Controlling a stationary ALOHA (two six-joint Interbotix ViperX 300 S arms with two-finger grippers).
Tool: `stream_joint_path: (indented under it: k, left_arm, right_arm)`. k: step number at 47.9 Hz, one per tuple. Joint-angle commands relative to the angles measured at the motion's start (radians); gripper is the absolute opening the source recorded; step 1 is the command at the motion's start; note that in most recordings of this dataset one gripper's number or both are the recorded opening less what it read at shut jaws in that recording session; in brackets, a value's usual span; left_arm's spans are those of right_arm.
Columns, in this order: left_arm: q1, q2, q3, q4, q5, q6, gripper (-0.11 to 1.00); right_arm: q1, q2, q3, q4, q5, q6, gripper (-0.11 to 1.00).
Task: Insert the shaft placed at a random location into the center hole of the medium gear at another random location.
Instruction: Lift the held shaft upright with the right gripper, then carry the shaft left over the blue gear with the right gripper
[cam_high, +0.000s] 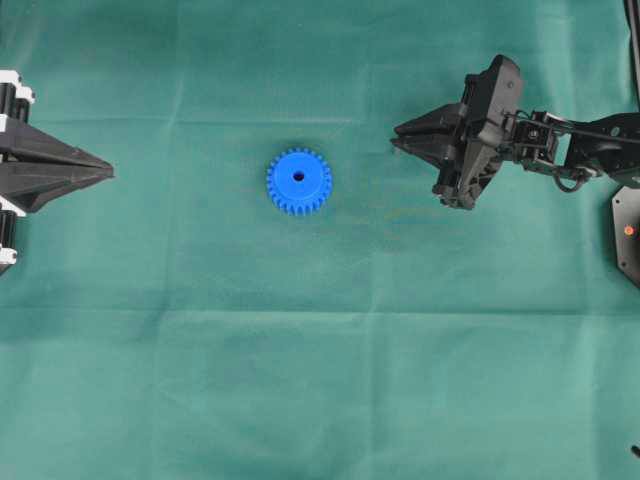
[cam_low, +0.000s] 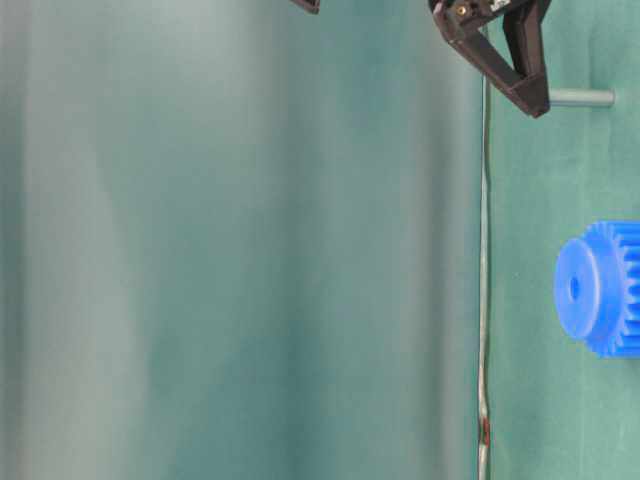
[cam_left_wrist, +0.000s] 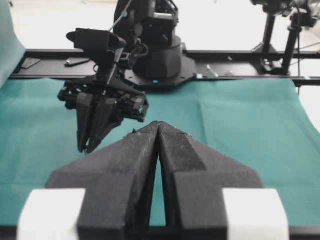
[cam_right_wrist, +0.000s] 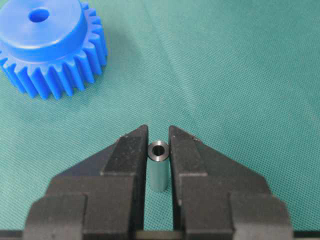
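Note:
The medium gear (cam_high: 299, 181), bright blue, lies flat on the green cloth with its center hole (cam_high: 299, 176) facing up. In the right wrist view the gear (cam_right_wrist: 47, 47) sits at the upper left, well apart from my right gripper (cam_right_wrist: 159, 131). The shaft (cam_right_wrist: 159, 167), a short grey pin with a hollow end, stands upright on the cloth between that gripper's fingers, which touch it on both sides. From table level the shaft (cam_low: 580, 97) pokes out past the fingertips (cam_low: 532, 98). From overhead the right gripper (cam_high: 397, 133) hides the shaft. My left gripper (cam_high: 108, 172) rests shut and holds nothing.
Green cloth (cam_high: 320, 380) covers the whole table. The right arm's black base plate (cam_high: 628, 235) sits at the right edge. In the left wrist view a black rail (cam_left_wrist: 240, 55) and camera stands (cam_left_wrist: 292, 35) run along the far side.

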Motion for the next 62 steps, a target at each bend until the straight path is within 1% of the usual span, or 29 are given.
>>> stream_joint_path:
  k: [1, 6, 21, 26, 32, 53, 62]
  left_arm:
    - [0.000, 0.005, -0.025, 0.003, -0.005, -0.002, 0.00]
    - [0.000, 0.005, -0.025, 0.002, -0.005, -0.002, 0.00]
    - [-0.002, 0.003, -0.026, 0.002, -0.006, -0.002, 0.00]
    - [0.000, 0.003, -0.025, 0.003, -0.005, -0.002, 0.00]
    - [-0.002, 0.003, -0.026, 0.003, -0.006, -0.002, 0.00]
    - [0.000, 0.003, -0.025, 0.003, -0.006, -0.002, 0.00]
    - [0.000, 0.003, -0.026, 0.003, -0.006, -0.002, 0.00]
  right_arm:
    - [-0.005, -0.031, -0.014, -0.002, 0.008, -0.020, 0.12]
    - [-0.005, -0.083, -0.015, -0.002, 0.049, -0.020, 0.12]
    - [-0.003, -0.324, -0.055, -0.003, 0.316, -0.021, 0.12]
    - [-0.002, -0.376, -0.060, -0.006, 0.364, -0.021, 0.12]
    - [-0.002, -0.407, -0.055, -0.006, 0.373, -0.021, 0.12]
    - [0.002, -0.376, -0.075, -0.006, 0.376, -0.020, 0.12]
    - [0.035, -0.342, -0.103, -0.002, 0.367, -0.012, 0.12]
